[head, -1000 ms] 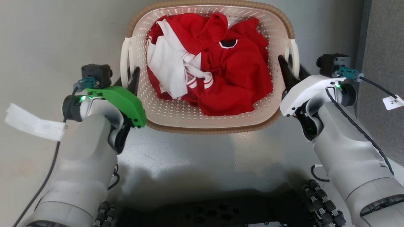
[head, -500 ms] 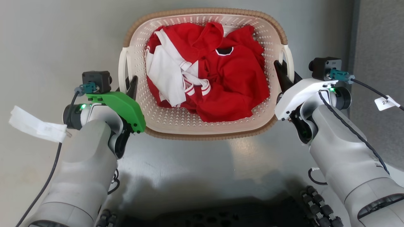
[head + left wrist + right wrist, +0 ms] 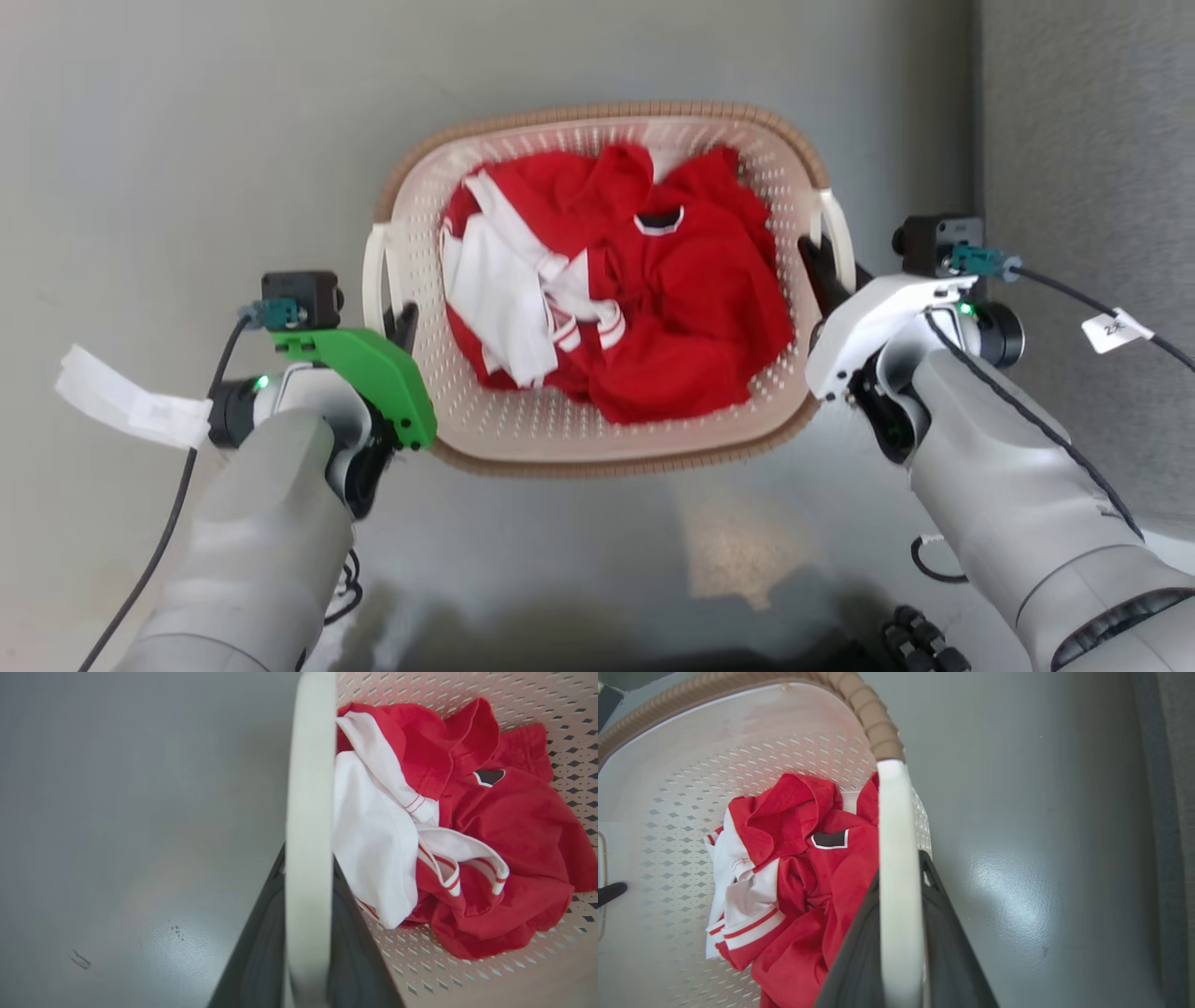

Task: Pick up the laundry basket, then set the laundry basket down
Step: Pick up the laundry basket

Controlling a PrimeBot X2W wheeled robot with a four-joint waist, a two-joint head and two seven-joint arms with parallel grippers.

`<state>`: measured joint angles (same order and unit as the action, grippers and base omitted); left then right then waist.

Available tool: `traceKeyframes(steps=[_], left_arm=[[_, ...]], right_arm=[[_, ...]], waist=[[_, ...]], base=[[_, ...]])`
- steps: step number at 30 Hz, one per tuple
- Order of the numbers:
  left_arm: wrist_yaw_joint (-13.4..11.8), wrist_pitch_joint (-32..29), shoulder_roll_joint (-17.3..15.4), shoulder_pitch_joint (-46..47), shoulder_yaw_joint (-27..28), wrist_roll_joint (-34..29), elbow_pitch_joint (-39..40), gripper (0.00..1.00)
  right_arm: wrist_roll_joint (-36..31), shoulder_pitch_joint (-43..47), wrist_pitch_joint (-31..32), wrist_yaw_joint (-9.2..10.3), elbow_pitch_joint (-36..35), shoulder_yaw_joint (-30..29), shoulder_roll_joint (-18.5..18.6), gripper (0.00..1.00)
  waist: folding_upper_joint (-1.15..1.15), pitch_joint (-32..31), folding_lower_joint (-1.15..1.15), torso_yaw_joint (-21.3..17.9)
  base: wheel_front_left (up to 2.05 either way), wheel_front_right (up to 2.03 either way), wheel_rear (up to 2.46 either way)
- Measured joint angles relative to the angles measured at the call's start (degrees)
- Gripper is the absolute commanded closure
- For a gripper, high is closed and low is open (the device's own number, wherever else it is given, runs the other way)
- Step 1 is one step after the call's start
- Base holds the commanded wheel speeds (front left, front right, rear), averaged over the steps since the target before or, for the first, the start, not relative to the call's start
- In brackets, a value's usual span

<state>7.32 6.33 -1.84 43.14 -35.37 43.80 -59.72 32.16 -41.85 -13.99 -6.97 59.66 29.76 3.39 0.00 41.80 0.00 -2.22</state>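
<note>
Looking down from the head camera, a cream-white perforated plastic laundry basket (image 3: pixel 560 439) with a brown woven-look rim sits in the middle of the view over a smooth grey floor (image 3: pixel 187 140). It hangs just above the floor. Crumpled red and white garments (image 3: pixel 644 289) lie inside.

The left tool (image 3: pixel 392 317) is at the white left handle (image 3: pixel 373 271) and the right tool (image 3: pixel 831 266) is at the white right handle (image 3: pixel 837 238). In the left wrist view the handle bar (image 3: pixel 308 812) runs straight up between the two dark fingers (image 3: pixel 261 952), which press against it from both sides. The right wrist view shows the same pinch, with the bar (image 3: pixel 899 882) held between the dark fingers (image 3: pixel 952 952).

A bright green cover (image 3: pixel 369 364) sits on the left wrist. Each wrist has a small black camera, and a white paper tag hangs from each cable, one on the left (image 3: pixel 121 406) and one on the right (image 3: pixel 1111 329). A darker, rougher grey strip (image 3: pixel 1092 140) runs down the far right, near the right arm. Black wheel rollers (image 3: pixel 920 644) show at the bottom right.

Compared with a second ago, the whole view has shifted. The basket and arms appear smaller and lower in the view, and most of the robot's dark base has left the bottom edge. Both tools keep the same hold on the handles.
</note>
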Motion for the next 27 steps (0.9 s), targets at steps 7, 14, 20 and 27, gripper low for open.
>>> traceKeyframes(steps=[7, 14, 20, 27], left_arm=[[0.00, -2.21, 0.15, -2.20, -1.13, 2.46, -0.63, 1.00], [0.00, -5.58, 0.23, -4.34, -2.38, 5.34, -1.09, 1.00], [0.00, -8.82, 0.23, -6.26, -3.72, 6.84, -1.49, 1.00], [-0.01, -11.00, 0.22, -9.54, -4.99, 8.99, -1.90, 1.00]], right_arm=[[2.67, 0.71, 3.38, 0.00, 2.20, 2.07, -0.13, 1.00], [4.32, 1.65, 6.91, 0.00, 3.65, 3.82, -0.18, 1.00], [7.24, 4.41, 9.40, 0.00, 3.96, 5.11, -0.14, 1.00], [9.71, 7.05, 12.24, 0.00, 4.10, 6.80, -0.15, 1.00]], waist=[[0.00, -5.33, 0.00, -0.43], [0.00, -10.75, 0.00, -0.72], [0.00, -15.47, 0.00, -0.79], [0.00, -20.96, 0.00, -0.76]], base=[[0.00, 0.00, 0.00], [0.00, 0.00, 0.00], [0.00, 0.00, 0.00], [0.00, 0.00, 0.00]])
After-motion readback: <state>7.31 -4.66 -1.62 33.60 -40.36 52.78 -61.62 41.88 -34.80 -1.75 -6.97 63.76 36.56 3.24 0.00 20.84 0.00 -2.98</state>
